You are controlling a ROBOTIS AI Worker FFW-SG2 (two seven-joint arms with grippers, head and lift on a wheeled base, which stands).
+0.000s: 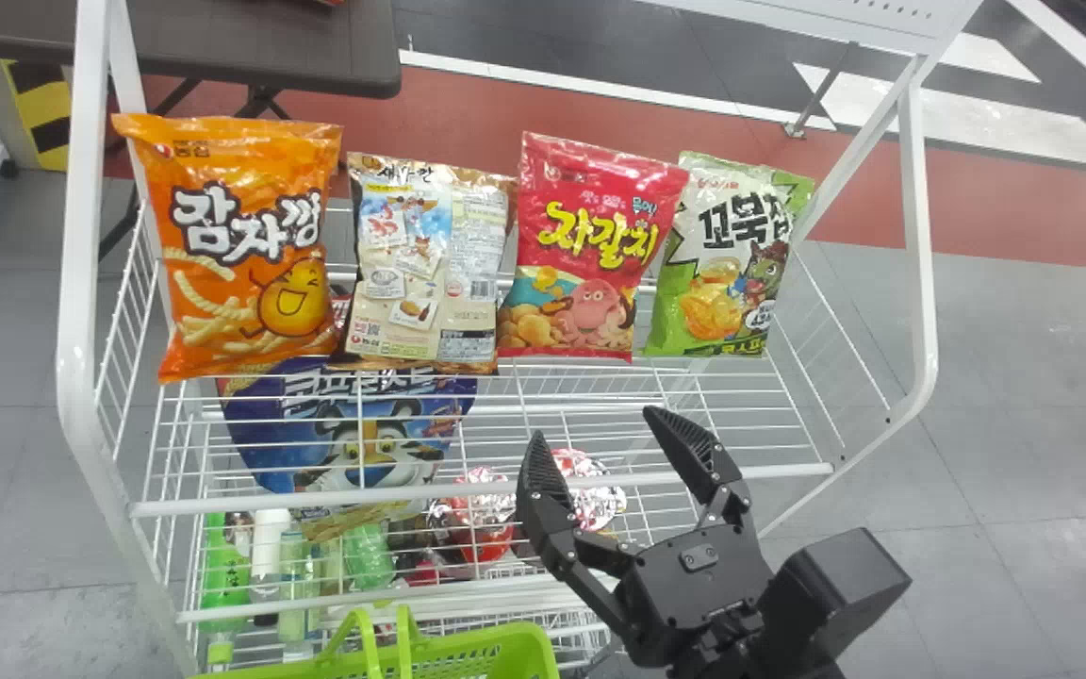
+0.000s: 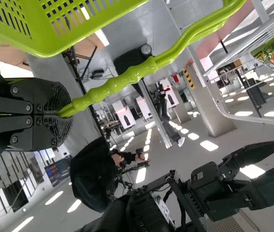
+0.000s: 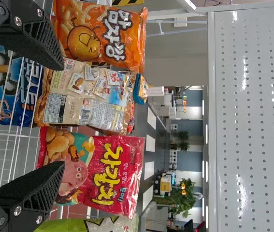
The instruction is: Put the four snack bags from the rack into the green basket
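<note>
Picking a first bag off the rack point(image 1: 482, 492) looks like the step in hand, since all four snack bags stand in a row on its upper shelf: orange point(image 1: 243, 250) at the left, then beige point(image 1: 428, 264), red point(image 1: 590, 250), and green-and-white point(image 1: 724, 259) at the right. The right gripper point(image 1: 593, 423) is on the near side of the row, its jaws spread and holding nothing, pointed roughly at the beige and red bags. The left gripper point(image 2: 64, 115) has its jaws clenched on the handle point(image 2: 122, 83) of the green basket point(image 1: 541, 651), which sits low at the near side of the rack.

The next move probably calls for lining the right gripper up with one bag — red seems handiest — then closing gently and lifting clear before swinging down to the basket. Its neighbours stand close, so a wide approach might nudge them — or pinch two together.
</note>
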